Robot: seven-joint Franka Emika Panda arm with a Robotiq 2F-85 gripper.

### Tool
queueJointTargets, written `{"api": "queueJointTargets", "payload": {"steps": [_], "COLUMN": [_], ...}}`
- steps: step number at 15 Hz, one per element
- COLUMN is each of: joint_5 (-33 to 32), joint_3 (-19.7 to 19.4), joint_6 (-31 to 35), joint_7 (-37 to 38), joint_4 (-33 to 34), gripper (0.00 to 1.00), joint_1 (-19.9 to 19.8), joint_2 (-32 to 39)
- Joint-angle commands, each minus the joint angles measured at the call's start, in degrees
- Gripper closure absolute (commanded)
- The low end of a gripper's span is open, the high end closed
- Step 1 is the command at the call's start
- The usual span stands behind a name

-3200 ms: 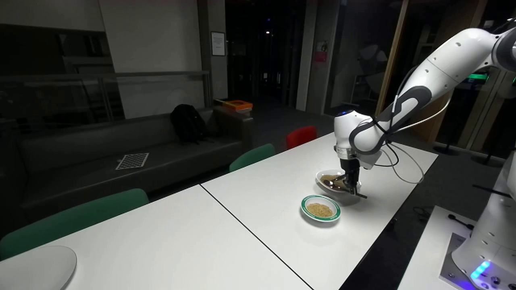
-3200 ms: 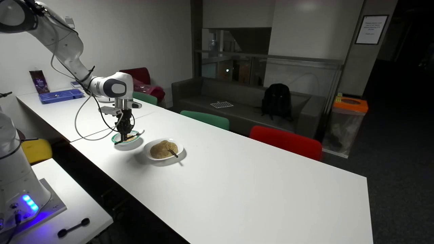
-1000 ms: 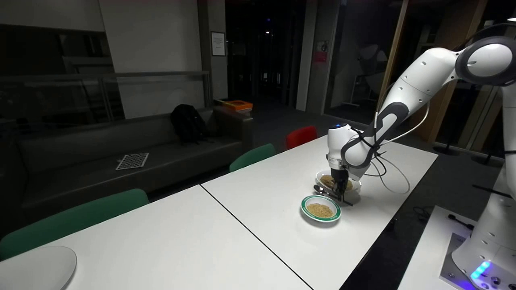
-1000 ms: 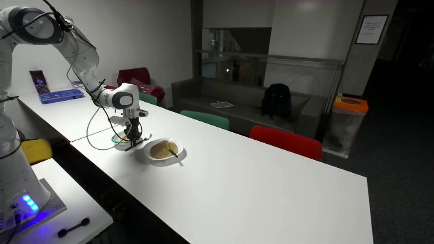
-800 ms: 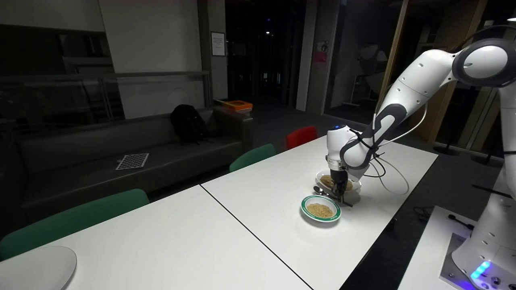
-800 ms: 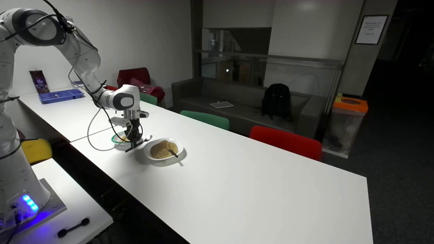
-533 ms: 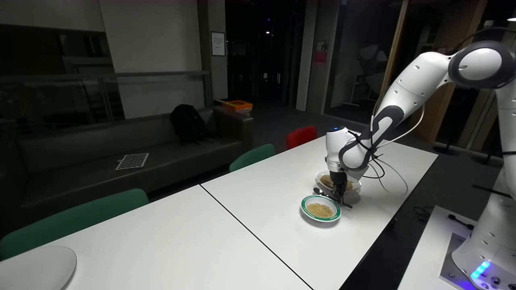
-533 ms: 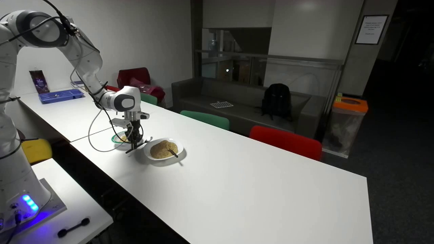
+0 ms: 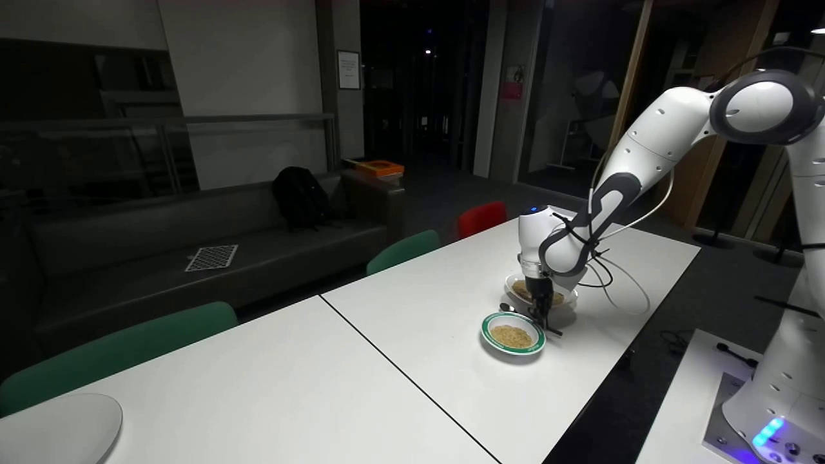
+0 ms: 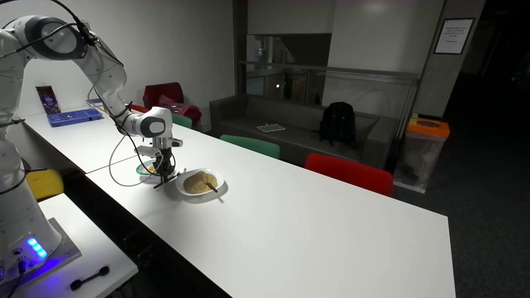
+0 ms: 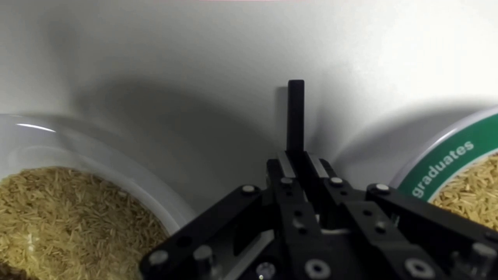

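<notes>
2 rice bowls [image 11: 136, 182] [image 11: 443, 169] — 1 held spoon [image 11: 295, 114].

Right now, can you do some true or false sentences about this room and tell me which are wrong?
The hand grips a spoon. True.
Both dishes near the hand are empty. False: the green-rimmed dish and the white dish hold grains.
A dark handle sticks out of the white dish's grains. True.
The white dish is on the floor. False: it stands on the table.
A black backpack sits on the sofa. True.
</notes>
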Motion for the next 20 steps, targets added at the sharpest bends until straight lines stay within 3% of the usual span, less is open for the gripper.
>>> {"api": "queueJointTargets", "payload": {"steps": [1, 7, 8, 9, 12, 15, 17, 20], "joint_5": [-1.0, -0.9, -1.0, -1.0, -0.9, -0.9, -0.9, -1.0], "joint_3": [-1.2, -1.3, -1.3, -1.3, -1.3, -1.3, -1.3, -1.4], "joint_6": [0.6, 0.7, 0.6, 0.6, 0.6, 0.5, 0.5, 0.5], "joint_7": [1.8, 1.8, 1.8, 1.8, 1.7, 1.7, 1.8, 2.0], "joint_4": [0.7, 0.6, 0.7, 0.6, 0.6, 0.6, 0.5, 0.2], "gripper": [0.97, 0.97, 0.74, 0.66, 0.57, 0.82, 0.93, 1.0], "joint_1": [1.1, 1.1, 1.1, 1.1, 1.0, 1.0, 1.0, 1.1], "joint_2": [0.5, 0.3, 0.4, 0.3, 0.3, 0.2, 0.0, -0.5]}}
